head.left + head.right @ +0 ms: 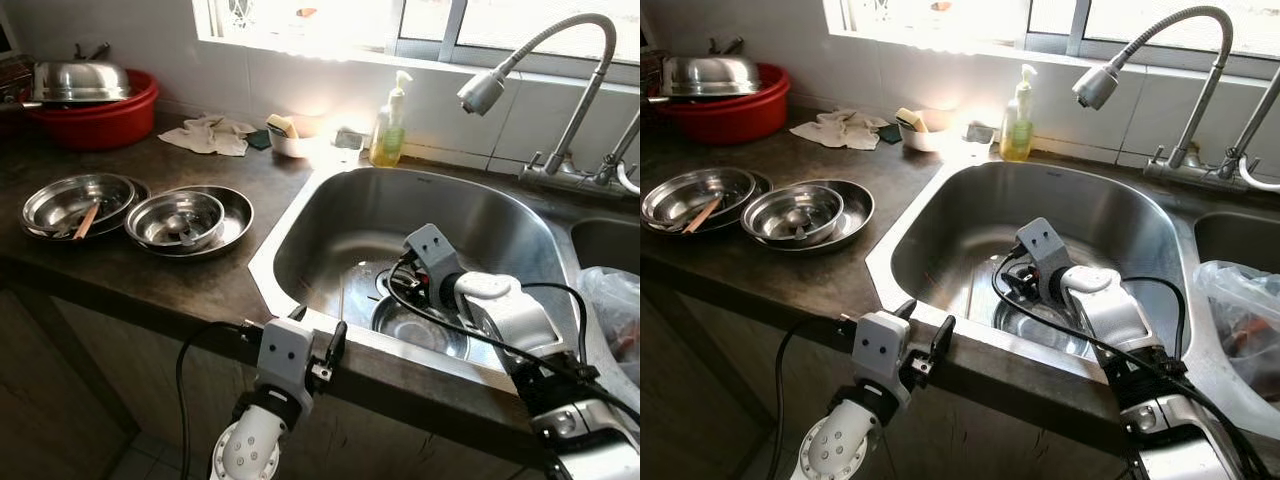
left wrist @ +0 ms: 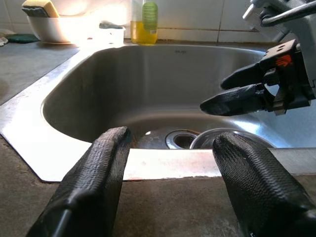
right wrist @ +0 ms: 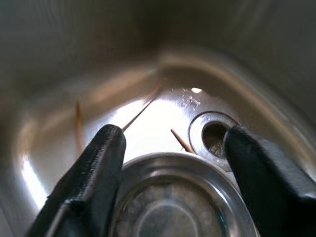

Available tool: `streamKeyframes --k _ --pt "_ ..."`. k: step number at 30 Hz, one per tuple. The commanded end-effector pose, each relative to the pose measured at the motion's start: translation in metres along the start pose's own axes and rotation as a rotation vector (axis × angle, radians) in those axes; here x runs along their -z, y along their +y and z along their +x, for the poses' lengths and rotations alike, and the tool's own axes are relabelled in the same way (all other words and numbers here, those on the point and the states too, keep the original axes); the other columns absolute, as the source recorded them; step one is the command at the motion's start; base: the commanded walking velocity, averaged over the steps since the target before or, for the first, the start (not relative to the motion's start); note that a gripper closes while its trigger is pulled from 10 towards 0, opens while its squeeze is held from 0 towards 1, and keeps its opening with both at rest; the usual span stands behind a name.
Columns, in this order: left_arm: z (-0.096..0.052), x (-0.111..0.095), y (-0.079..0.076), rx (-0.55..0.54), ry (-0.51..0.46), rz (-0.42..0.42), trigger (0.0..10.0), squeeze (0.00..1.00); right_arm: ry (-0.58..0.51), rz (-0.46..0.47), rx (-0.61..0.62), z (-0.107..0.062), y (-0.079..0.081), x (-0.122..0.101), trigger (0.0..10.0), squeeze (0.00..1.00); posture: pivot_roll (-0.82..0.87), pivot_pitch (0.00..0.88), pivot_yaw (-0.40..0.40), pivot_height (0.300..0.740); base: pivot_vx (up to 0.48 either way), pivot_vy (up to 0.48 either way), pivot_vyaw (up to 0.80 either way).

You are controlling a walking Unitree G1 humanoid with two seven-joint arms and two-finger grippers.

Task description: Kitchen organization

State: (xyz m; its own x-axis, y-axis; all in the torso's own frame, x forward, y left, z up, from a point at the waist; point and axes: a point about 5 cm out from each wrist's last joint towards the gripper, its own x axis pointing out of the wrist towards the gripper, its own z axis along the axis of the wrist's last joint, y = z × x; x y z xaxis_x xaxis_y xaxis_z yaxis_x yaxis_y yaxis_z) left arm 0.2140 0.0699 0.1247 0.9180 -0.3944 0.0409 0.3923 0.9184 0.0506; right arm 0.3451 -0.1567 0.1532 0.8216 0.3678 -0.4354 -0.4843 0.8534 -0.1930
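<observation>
A round steel bowl point(image 3: 168, 207) lies on the bottom of the steel sink point(image 1: 330, 195), beside the drain point(image 3: 215, 136). My right gripper point(image 3: 173, 163) hangs open just above the bowl's far rim, inside the sink point(image 1: 1025, 285). Thin brown chopsticks point(image 3: 143, 108) lie loose on the sink floor past the bowl. My left gripper point(image 1: 320, 335) is open with nothing between its fingers point(image 2: 98, 177), low over the counter's front edge at the sink's near rim. On the counter to the left sit two sets of stacked steel dishes point(image 1: 185, 220), one holding chopsticks point(image 1: 87, 220).
A red basin point(image 1: 100, 120) with a steel lid stands at the back left. A rag point(image 1: 210, 135), a white bowl with a sponge point(image 1: 285, 135) and a soap bottle point(image 1: 390, 125) line the wall. The faucet point(image 1: 482, 90) overhangs the sink. A plastic bag point(image 1: 610, 300) sits at the right.
</observation>
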Motion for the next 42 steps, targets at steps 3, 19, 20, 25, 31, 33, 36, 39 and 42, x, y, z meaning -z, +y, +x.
streamKeyframes --k 3,19,20,25,31,33,36,39,42 --pt "0.003 -0.002 0.001 0.000 -0.005 0.014 10.0 0.00 -0.149 0.026 0.087 -0.014 -0.004 -0.016 10.0 0.34 0.13 0.022 -0.068 0.740 0.000 0.000 0.00" --pt "0.004 -0.001 0.002 0.015 -0.014 0.017 10.0 0.00 -0.449 0.188 0.363 -0.068 0.024 -0.005 10.0 0.00 0.10 0.000 -0.051 0.740 0.000 0.000 0.00" --pt "0.004 -0.001 0.002 0.015 -0.014 0.017 10.0 0.00 -0.449 0.188 0.363 -0.068 0.024 -0.005 10.0 0.00 0.10 0.000 -0.051 0.740 0.000 0.000 0.00" --pt "0.004 -0.001 0.002 0.023 -0.015 0.021 10.0 0.00 -0.474 0.219 0.413 -0.078 0.038 0.004 10.0 0.00 0.10 0.000 -0.043 0.740 0.000 0.000 0.00" --pt "0.003 0.000 0.002 0.024 -0.017 0.027 10.0 0.00 -0.487 0.250 0.434 -0.085 0.053 0.011 10.0 0.00 0.10 0.000 -0.038 0.740 0.000 0.000 0.00" --pt "0.002 0.000 0.003 0.023 -0.018 0.029 10.0 0.00 -0.490 0.256 0.433 -0.087 0.055 0.012 10.0 0.00 0.10 0.000 -0.034 0.740 0.000 0.000 0.00" --pt "-0.002 -0.004 0.006 0.015 -0.030 0.042 10.0 0.00 -0.498 0.251 0.397 -0.096 0.062 0.018 10.0 0.00 0.10 0.000 -0.034 0.740 0.000 0.000 0.00" --pt "-0.004 -0.005 0.008 0.007 -0.033 0.046 10.0 0.00 -0.501 0.243 0.388 -0.098 0.063 0.019 10.0 0.00 0.09 0.000 -0.035 0.740 0.000 0.000 0.00" --pt "-0.006 -0.005 0.009 0.001 -0.034 0.048 10.0 0.00 -0.503 0.244 0.388 -0.099 0.065 0.019 10.0 0.00 0.10 0.000 -0.034 0.740 0.000 0.000 0.00"
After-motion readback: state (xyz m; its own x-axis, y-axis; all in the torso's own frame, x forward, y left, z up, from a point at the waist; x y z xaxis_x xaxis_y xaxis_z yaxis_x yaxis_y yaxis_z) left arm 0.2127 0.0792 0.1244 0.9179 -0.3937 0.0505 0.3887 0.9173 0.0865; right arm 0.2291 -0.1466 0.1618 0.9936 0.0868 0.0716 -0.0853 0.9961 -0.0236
